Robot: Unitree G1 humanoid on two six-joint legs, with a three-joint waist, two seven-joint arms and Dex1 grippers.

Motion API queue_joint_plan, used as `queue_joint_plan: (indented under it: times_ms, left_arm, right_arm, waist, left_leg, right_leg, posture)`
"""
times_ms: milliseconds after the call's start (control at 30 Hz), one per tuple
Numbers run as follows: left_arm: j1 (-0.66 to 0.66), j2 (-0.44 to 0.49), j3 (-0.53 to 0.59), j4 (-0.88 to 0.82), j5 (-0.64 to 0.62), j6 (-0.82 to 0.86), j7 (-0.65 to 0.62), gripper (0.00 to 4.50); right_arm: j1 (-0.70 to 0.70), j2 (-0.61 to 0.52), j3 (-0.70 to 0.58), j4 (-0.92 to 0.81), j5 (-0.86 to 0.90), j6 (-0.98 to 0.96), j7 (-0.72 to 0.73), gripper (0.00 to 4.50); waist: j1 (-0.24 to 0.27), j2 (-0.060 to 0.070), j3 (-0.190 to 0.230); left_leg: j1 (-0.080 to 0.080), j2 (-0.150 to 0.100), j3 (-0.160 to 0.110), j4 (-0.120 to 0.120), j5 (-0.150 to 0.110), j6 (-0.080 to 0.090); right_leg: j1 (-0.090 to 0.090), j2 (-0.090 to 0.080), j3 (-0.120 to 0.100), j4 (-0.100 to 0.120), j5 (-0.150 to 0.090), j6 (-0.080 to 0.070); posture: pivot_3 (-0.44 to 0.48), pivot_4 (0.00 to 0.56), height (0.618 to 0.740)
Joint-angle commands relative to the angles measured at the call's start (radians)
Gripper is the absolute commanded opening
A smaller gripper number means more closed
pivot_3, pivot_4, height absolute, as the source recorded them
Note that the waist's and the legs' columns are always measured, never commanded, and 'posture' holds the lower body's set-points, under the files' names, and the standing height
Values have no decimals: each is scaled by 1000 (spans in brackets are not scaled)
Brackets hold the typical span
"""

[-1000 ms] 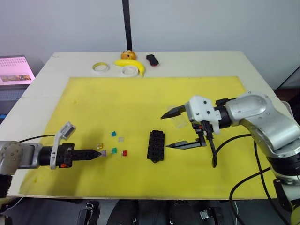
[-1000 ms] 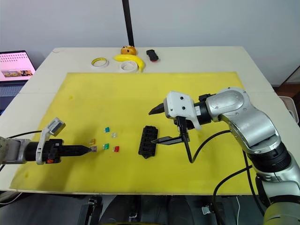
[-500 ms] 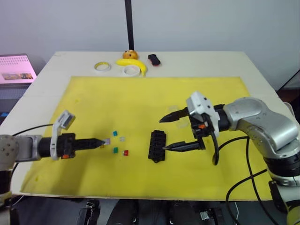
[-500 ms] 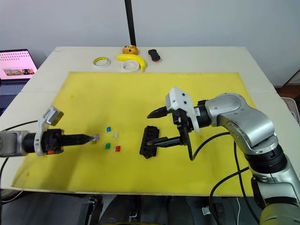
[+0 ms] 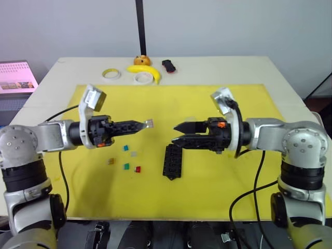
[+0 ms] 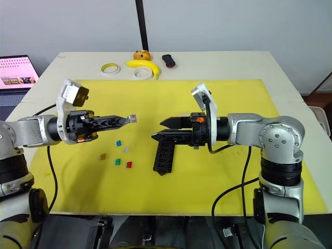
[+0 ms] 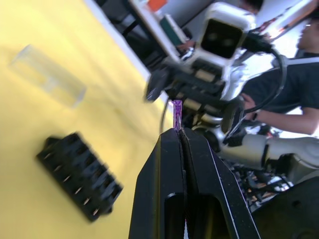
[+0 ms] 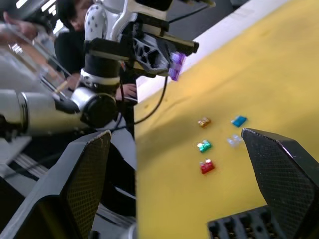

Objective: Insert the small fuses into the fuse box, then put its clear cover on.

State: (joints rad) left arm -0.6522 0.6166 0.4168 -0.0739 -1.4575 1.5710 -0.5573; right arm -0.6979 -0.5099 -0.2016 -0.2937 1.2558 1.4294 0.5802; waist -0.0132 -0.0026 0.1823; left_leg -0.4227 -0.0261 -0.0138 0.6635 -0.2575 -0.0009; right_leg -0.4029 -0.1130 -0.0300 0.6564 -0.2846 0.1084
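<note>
Centrally, both arms are raised over the yellow mat (image 5: pixel 155 104) on the worktop (image 5: pixel 218 67), tips pointing at each other. Left gripper (image 5: pixel 144 124): fingers pressed together on the purple fuse (image 5: pixel 149 123), held in the air above the mat, well apart from the other fuses; left wrist view shows the fuse (image 7: pixel 177 110) standing up from the closed tips. Right gripper (image 5: pixel 176 134): fingers wide apart, nothing btwn them, hovering high above the far end of the fuse box (image 5: pixel 171 161).

Fuse box: black block lying on the mat, front-centre, slots up; slots appear unfilled, though the view is too coarse to be sure. Clear cover (image 7: pixel 48 75): lies flat on the mat beyond the fuse box, apart from it; in the head views it is mostly hidden behind the right gripper.

Loose fuses on the mat, left of the fuse box, in a small cluster:
- teal fuse (image 5: pixel 125 148), farthest back
- grey-clear fuse (image 5: pixel 134 153), just beside the teal
- yellow fuse (image 5: pixel 110 161), leftmost
- green fuse (image 5: pixel 126 166)
- red fuse (image 5: pixel 138 169), nearest the fuse box.

Far edge of worktop: two tape rolls (image 5: pixel 111 74), a banana (image 5: pixel 145 70), a small orange object (image 5: pixel 141 60), a black-red object (image 5: pixel 168 66). A person (image 7: pixel 291 107) shows beyond the right arm in the left wrist view.
</note>
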Motion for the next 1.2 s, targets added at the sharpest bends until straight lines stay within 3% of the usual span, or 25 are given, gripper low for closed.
queue_joint_plan:
  times_ms: [33, 300, 533, 633, 700, 1200]
  left_arm:
    - [-4, 8, -3, -10, -104, -54, 56, 40]
    - [44, 32, -67, -32, -202, -131, 112, 40]
    - [72, 74, -106, -39, -250, -184, 119, 40]
    - [80, 88, -119, -41, -261, -204, 118, 0]
    - [85, 95, -127, -43, -269, -219, 119, 0]
    - [96, 101, -171, -49, -314, -303, 145, 0]
  right_arm:
    - [-30, 22, -40, 3, 142, 7, -138, 4500]
    - [-33, 52, 29, 34, 358, -93, -393, 4500]
    - [-44, 30, 95, 48, 487, -182, -503, 4500]
    - [-45, 17, 118, 46, 524, -214, -529, 3599]
    - [-48, 6, 135, 42, 540, -229, -537, 2719]
    - [-56, -26, 205, 37, 595, -317, -569, 2719]
  waist:
    - [-1, 0, 0]
    - [-1, 0, 0]
    - [-2, 0, 0]
    - [-2, 0, 0]
    - [-2, 0, 0]
    - [-2, 0, 0]
  left_leg:
    - [0, 0, 0, 0, 0, 0]
    - [0, 0, 1, 0, 0, 0]
    - [0, 1, 1, 0, 0, 0]
    - [0, 1, 1, 0, 0, 0]
    - [0, 1, 1, 0, 0, 1]
    - [0, 2, 1, 0, 0, 1]
  right_leg:
    - [0, 0, 0, 0, 0, 0]
    - [0, 3, 0, 1, 0, 0]
    - [0, 5, 0, 1, 0, 0]
    - [0, 5, 0, 1, 0, 0]
    - [0, 6, 0, 1, 0, 0]
    - [0, 8, 1, 0, 0, 0]
  posture:
    - [0, 150, 740]
    - [0, 150, 740]
    - [0, 150, 740]
    - [0, 150, 740]
    - [0, 150, 740]
    - [0, 150, 740]
